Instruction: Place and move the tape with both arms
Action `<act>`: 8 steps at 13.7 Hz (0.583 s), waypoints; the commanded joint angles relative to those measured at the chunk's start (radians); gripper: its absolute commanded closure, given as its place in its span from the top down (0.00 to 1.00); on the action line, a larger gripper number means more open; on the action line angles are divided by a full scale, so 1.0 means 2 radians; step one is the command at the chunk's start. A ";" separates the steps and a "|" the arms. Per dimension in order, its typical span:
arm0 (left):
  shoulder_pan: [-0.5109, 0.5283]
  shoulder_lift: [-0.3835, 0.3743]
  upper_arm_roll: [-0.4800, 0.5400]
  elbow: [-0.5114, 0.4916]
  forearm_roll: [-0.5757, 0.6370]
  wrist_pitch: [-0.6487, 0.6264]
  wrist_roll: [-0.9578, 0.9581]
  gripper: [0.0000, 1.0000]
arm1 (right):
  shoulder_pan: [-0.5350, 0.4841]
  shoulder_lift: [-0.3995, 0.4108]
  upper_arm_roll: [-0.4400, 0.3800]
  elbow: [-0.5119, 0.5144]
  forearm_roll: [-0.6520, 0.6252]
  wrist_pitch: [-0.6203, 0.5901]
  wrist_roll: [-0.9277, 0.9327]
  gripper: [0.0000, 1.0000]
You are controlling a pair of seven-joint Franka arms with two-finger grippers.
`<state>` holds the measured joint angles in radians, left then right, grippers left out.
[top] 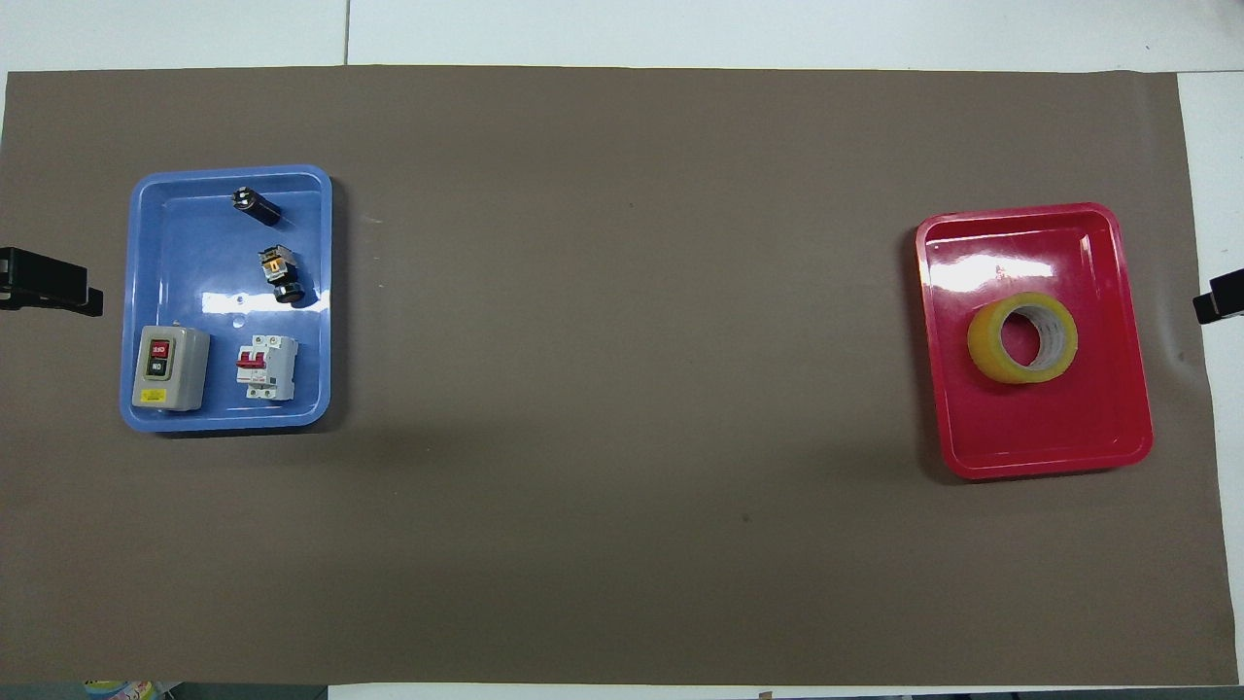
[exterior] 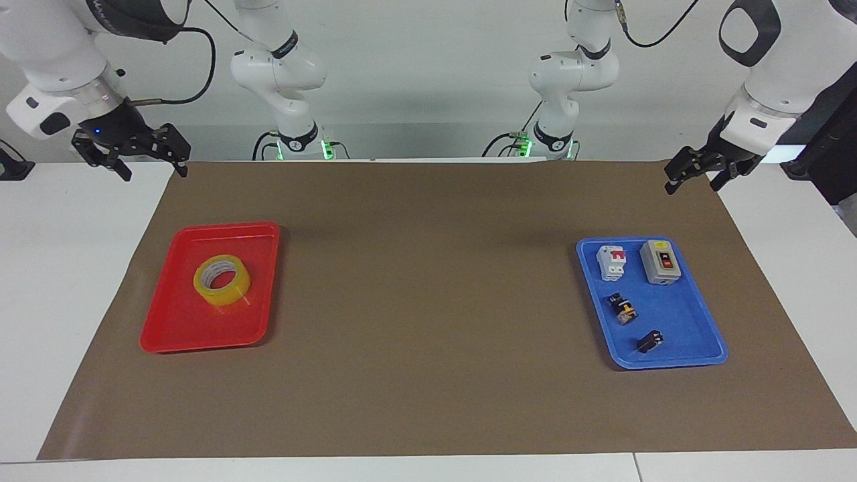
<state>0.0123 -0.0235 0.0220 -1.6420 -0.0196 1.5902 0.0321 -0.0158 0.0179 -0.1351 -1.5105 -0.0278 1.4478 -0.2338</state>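
The tape (exterior: 222, 280), a yellow roll with a whitish core, lies flat in the red tray (exterior: 201, 335) at the right arm's end of the table. It also shows in the overhead view (top: 1022, 337) in the tray (top: 1040, 457). My right gripper (exterior: 154, 171) is open and empty, raised by the middle of the brown mat's edge at the right arm's end, well apart from the tape. Only its tip shows in the overhead view (top: 1221, 304). My left gripper (exterior: 693, 183) is open and empty, raised over the mat's edge at the left arm's end and waiting. It also shows in the overhead view (top: 49, 290).
A blue tray (exterior: 683, 331) at the left arm's end holds a grey switch box (exterior: 660, 262), a white-and-red breaker (exterior: 611, 262), a small black-and-yellow component (exterior: 622, 309) and a small black part (exterior: 650, 342). A brown mat (exterior: 428, 301) covers the table between the trays.
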 commanded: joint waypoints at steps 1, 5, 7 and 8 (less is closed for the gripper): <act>0.003 -0.010 -0.003 -0.009 0.010 0.003 0.005 1.00 | -0.001 -0.003 0.002 -0.004 -0.004 0.004 0.010 1.00; 0.003 -0.010 -0.003 -0.009 0.010 0.003 0.005 1.00 | 0.001 -0.003 0.002 -0.005 -0.004 0.003 0.009 1.00; 0.003 -0.010 -0.003 -0.009 0.010 0.003 0.005 1.00 | -0.001 -0.003 0.002 -0.004 -0.004 0.004 0.008 1.00; 0.003 -0.010 -0.003 -0.010 0.010 0.003 0.005 1.00 | -0.001 -0.003 0.002 -0.004 -0.004 0.005 0.008 1.00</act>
<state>0.0123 -0.0235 0.0220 -1.6420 -0.0196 1.5902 0.0320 -0.0152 0.0179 -0.1352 -1.5105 -0.0278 1.4479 -0.2338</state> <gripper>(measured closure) 0.000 0.000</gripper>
